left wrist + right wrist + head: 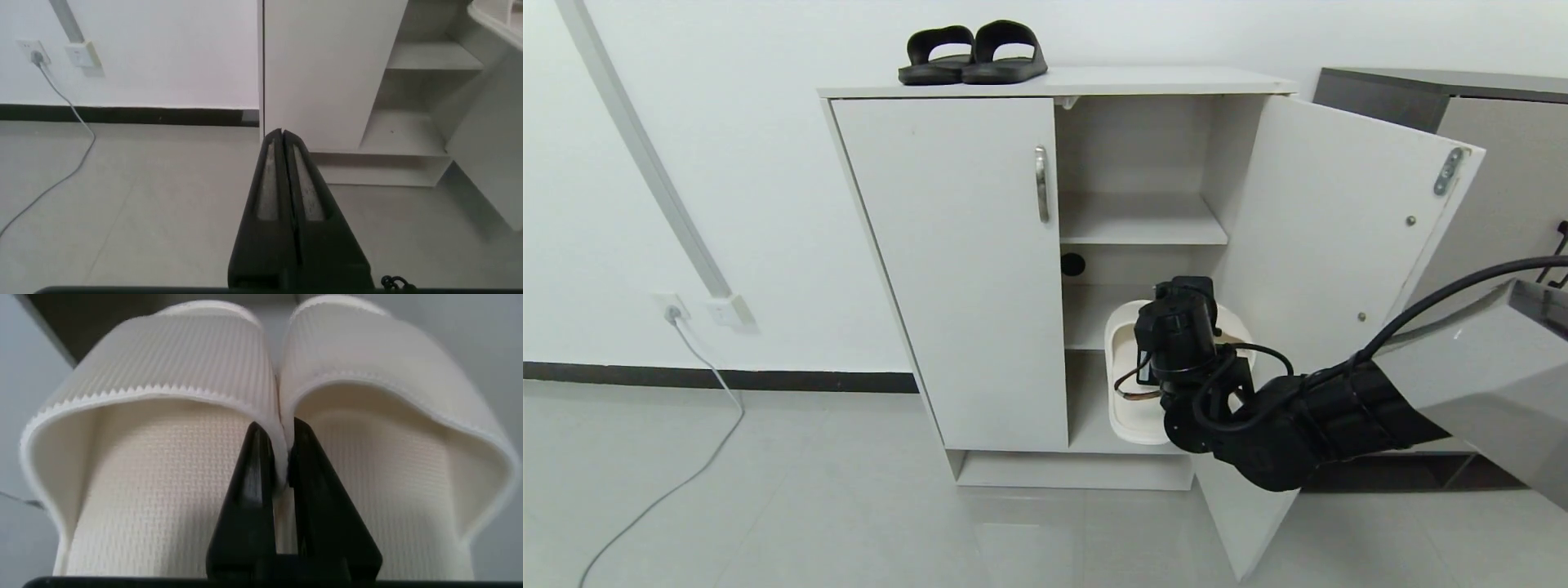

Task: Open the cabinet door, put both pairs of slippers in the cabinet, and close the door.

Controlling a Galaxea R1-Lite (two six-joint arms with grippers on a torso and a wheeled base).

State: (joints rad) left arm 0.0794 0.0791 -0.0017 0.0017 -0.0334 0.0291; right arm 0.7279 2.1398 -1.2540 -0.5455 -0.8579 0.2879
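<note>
two white slippers, upright, pinched in the right gripper, face the open cabinet (left gripper closed, empty).

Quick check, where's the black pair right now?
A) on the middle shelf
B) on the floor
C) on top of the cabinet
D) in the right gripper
C: the black slippers sit on the cabinet top, while the right gripper pinches the white slippers.
</note>
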